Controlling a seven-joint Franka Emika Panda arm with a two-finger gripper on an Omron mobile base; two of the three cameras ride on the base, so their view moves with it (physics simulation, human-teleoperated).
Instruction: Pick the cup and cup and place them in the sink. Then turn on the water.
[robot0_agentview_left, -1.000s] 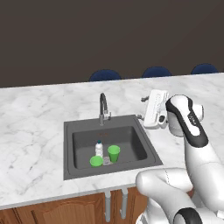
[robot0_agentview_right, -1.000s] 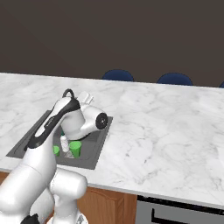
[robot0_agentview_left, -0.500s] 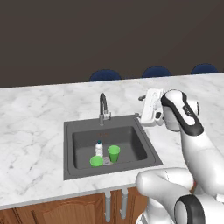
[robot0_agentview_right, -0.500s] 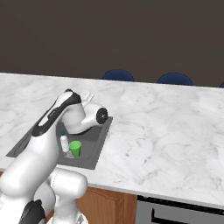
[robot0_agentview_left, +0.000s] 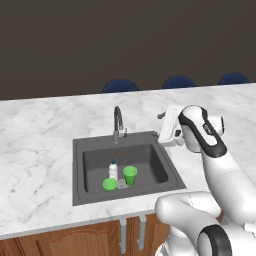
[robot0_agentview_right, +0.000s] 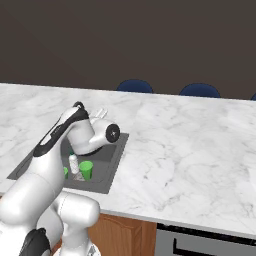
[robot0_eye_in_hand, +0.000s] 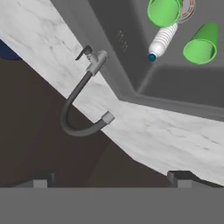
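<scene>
Both green cups are in the sink (robot0_agentview_left: 80, 172). One cup (robot0_agentview_left: 130, 175) stands upright near the front of the basin, the other cup (robot0_agentview_left: 110, 184) sits just left of it, rim toward the camera in the left base view. A small white bottle (robot0_agentview_left: 113, 169) with a blue cap stands between and slightly behind them, close to both; I can't tell if it touches either. There's a drain fitting (robot0_eye_in_hand: 189, 8) on the basin floor by the cups.

From the hand view I see the same group: one cup (robot0_eye_in_hand: 163, 12), the second cup (robot0_eye_in_hand: 201, 43), bottle (robot0_eye_in_hand: 162, 41) between them.

The gripper (robot0_agentview_left: 161, 129) is up above the worktop (robot0_agentview_left: 40, 135) at the sink's back right corner, well clear of the cups, holding nothing. Its fingers are spread wide: in the hand view the two fingertips (robot0_eye_in_hand: 38, 181) sit far apart at the bottom edge with nothing between them.

The tap (robot0_agentview_left: 118, 122) stands at the back rim of the sink, gooseneck curving over the basin, small lever (robot0_eye_in_hand: 84, 53) at its base. In the hand view the tap sits between the fingertips but farther out, not touching. I see no water running.

Three blue chair backs (robot0_agentview_left: 120, 86) show beyond the far edge of the worktop.
</scene>
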